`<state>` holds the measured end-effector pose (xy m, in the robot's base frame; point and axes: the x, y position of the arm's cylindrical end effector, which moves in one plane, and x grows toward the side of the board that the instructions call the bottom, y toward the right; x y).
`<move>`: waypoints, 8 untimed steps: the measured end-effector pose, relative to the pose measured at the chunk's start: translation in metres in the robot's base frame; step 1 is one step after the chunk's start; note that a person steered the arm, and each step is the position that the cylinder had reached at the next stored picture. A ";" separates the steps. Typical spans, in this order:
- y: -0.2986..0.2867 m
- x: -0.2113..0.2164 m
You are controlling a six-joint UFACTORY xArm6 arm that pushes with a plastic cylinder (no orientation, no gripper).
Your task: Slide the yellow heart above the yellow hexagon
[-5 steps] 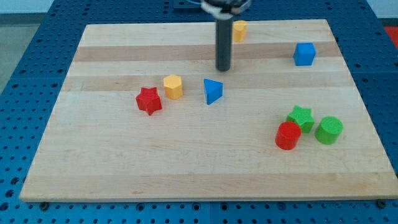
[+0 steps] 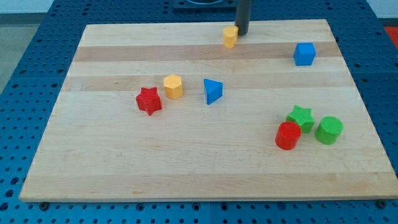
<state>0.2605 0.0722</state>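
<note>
The yellow heart (image 2: 230, 37) lies near the view's top edge of the wooden board, a little right of centre. My tip (image 2: 242, 33) stands right against the heart's upper right side. The yellow hexagon (image 2: 173, 86) sits left of centre, well below and to the left of the heart. A red star (image 2: 148, 101) is just left of the hexagon and a blue triangle (image 2: 212, 91) is to its right.
A blue cube (image 2: 305, 54) sits at the upper right. A green star (image 2: 301, 117), a red cylinder (image 2: 288, 135) and a green cylinder (image 2: 329, 130) cluster at the lower right. The board (image 2: 124, 162) lies on a blue perforated table.
My tip has moved from the board's middle up and right to the heart's far side. The heart has shifted slightly left and down.
</note>
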 end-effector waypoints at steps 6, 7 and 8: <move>-0.106 0.024; -0.147 0.048; -0.187 0.042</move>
<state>0.3023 -0.1148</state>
